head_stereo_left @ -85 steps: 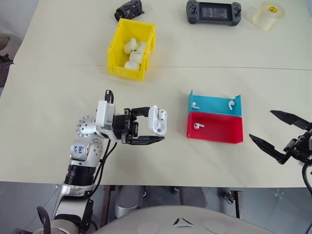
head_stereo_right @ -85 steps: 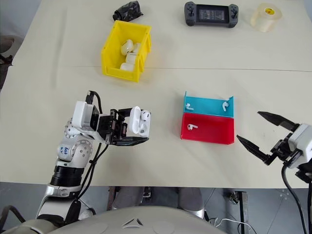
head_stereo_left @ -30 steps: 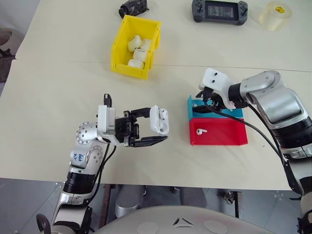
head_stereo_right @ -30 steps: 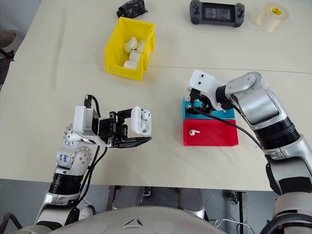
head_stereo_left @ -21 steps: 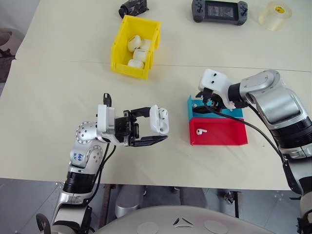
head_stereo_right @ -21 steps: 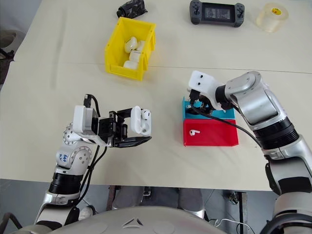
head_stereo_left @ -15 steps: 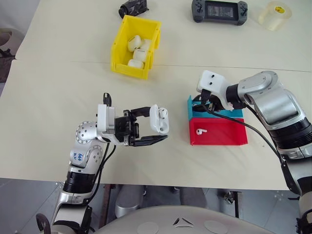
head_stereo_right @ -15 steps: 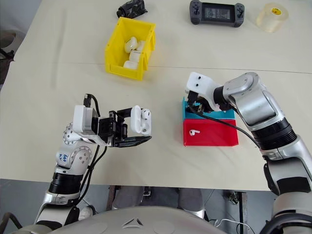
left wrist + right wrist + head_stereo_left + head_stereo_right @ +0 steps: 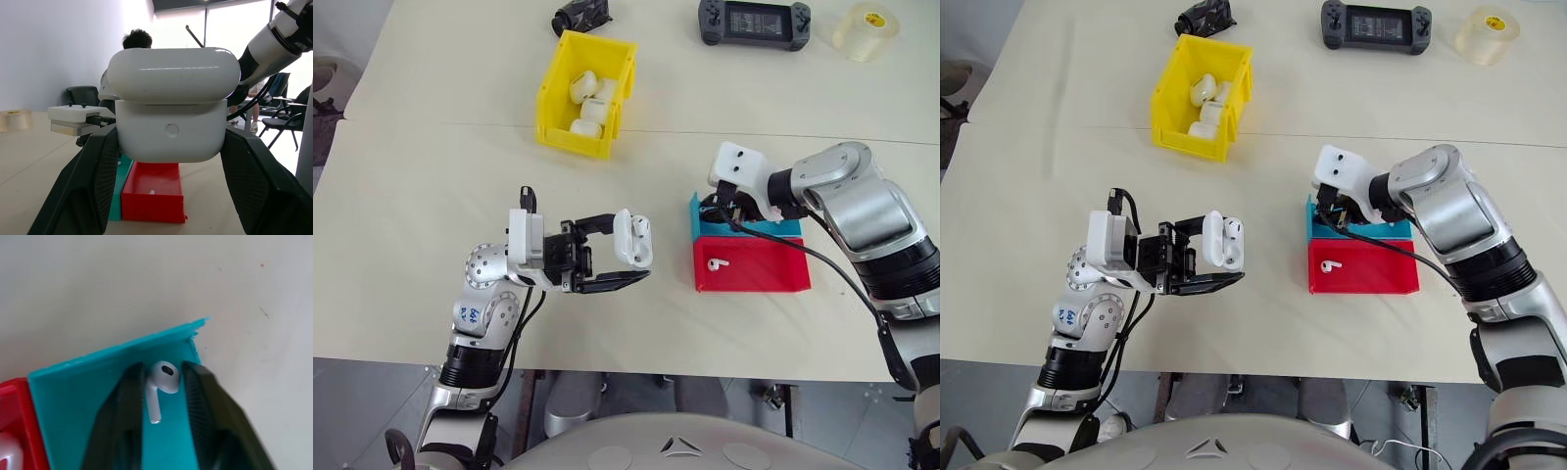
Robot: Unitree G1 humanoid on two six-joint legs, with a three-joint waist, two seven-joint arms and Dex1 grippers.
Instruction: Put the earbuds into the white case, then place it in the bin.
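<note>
Earbud (image 9: 162, 382), right wrist view: light, glossy, likely slippery; right tool (image 9: 164, 396) pinching its head in blue tray (image 9: 73, 396). Head views: left tool (image 9: 607, 257) clamps case (image 9: 631, 238), lid open, above desk (image 9: 411, 196).

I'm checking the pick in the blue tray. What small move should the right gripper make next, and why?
Probably lift straight up. The right gripper has its fingers on either side of an earbud in the blue tray, and the left gripper holds the white case ready.
</note>
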